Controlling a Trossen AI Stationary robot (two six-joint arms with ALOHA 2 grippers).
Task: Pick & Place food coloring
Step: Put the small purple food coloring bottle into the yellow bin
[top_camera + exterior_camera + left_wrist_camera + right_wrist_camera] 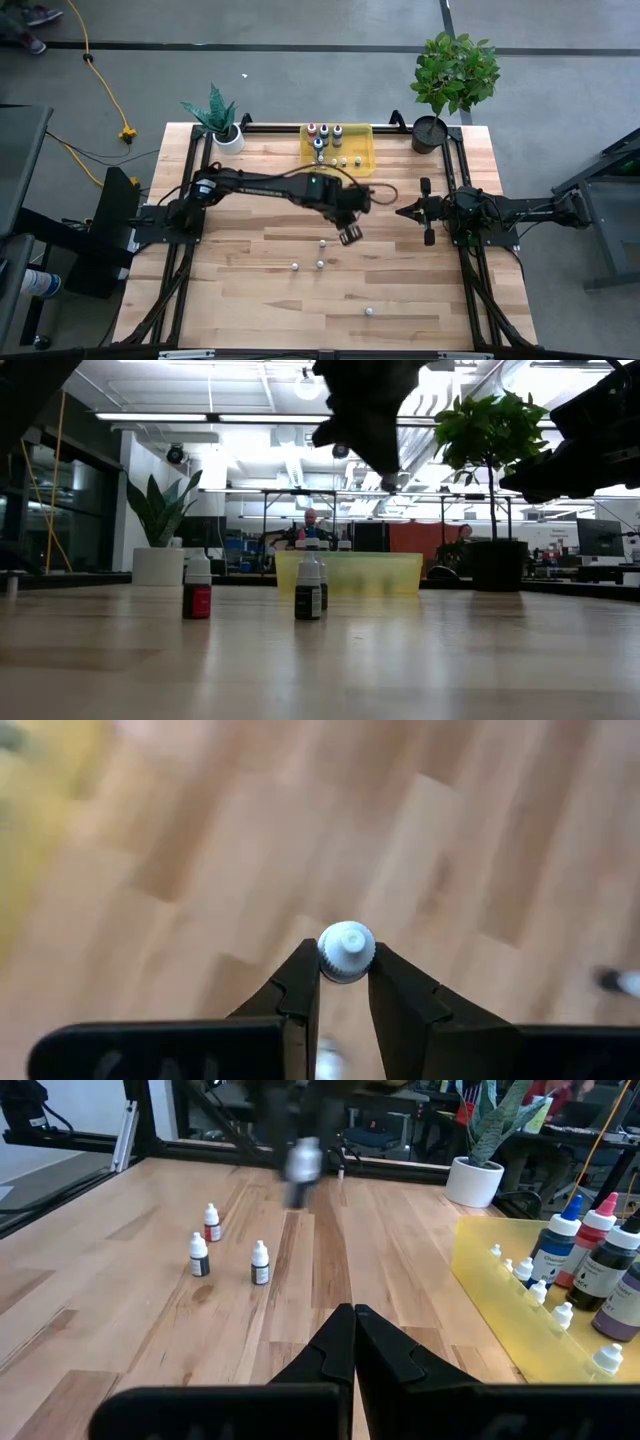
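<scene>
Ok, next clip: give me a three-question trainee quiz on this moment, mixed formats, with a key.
1. True or false: the left gripper is closed on a small bottle with a white cap.
2. Multiple choice: where does the yellow tray sit? A) at the table's near edge B) at the far edge, between the two potted plants C) under the right arm
3. Fill in: the right gripper waits with its fingers ____, off to the right of the table.

Key: 1 true; 2 B; 3 shut.
</scene>
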